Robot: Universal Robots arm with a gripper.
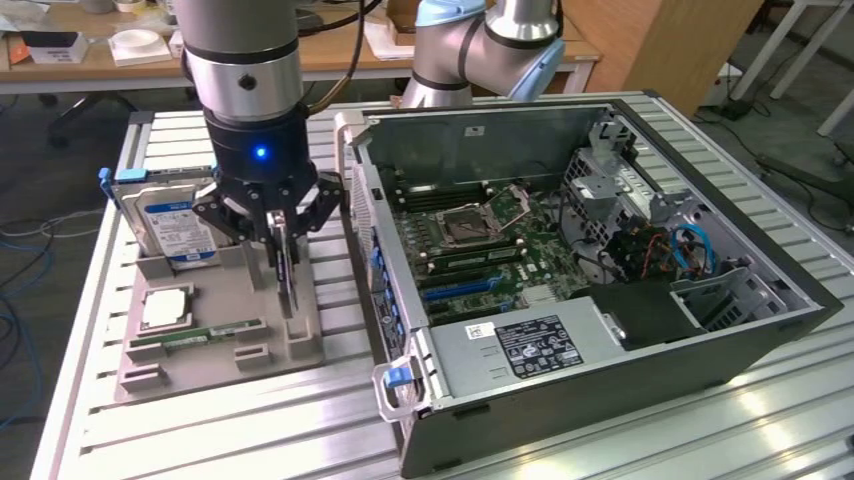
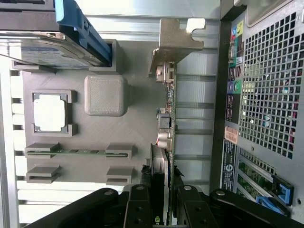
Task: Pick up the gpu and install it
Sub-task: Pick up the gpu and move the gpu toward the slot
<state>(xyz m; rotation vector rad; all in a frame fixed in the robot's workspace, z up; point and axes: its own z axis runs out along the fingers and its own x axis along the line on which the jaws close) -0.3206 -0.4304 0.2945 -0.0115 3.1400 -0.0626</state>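
**While the gpu stands on edge in its holder, the gripper pinches it**

Because the gpu [image 1: 284, 285] is kept upright on its long edge in the grey holder tray [image 1: 220, 285], its two flat faces are free. The gripper [image 1: 280, 240] takes it straight from above. In the wrist view the fingers [image 2: 140, 206] lie one against each face of the thin board, so the jaws are pressed onto the card and not spread. The pinch is at the upper edge, some way from the silver bracket [image 2: 178, 40]. In my judgement this grip is chosen because it leaves the lower edge and the bracket uncovered.

The card is in the left half of the exterior view, a little above the middle. It is on the side of the tray nearest to the computer case [image 1: 747, 330], close to the case wall but apart from it. I cannot tell whether its lower edge sits in the tray slot or is slightly raised. It is not yet in the case.

The tray gives each part its own pocket, so the parts do not touch:
- The hard drive [image 1: 167, 225] with the blue label stands upright at the exterior view's left.
- The processor [image 1: 163, 308] lies flat below it in the frame.
- The green RAM stick [image 1: 200, 335] rests between low blocks toward the lower left.

The case lies open on its side on the aluminium table [image 1: 200, 440]. The motherboard [image 1: 467, 240] faces up, which I judge makes it reachable from above.
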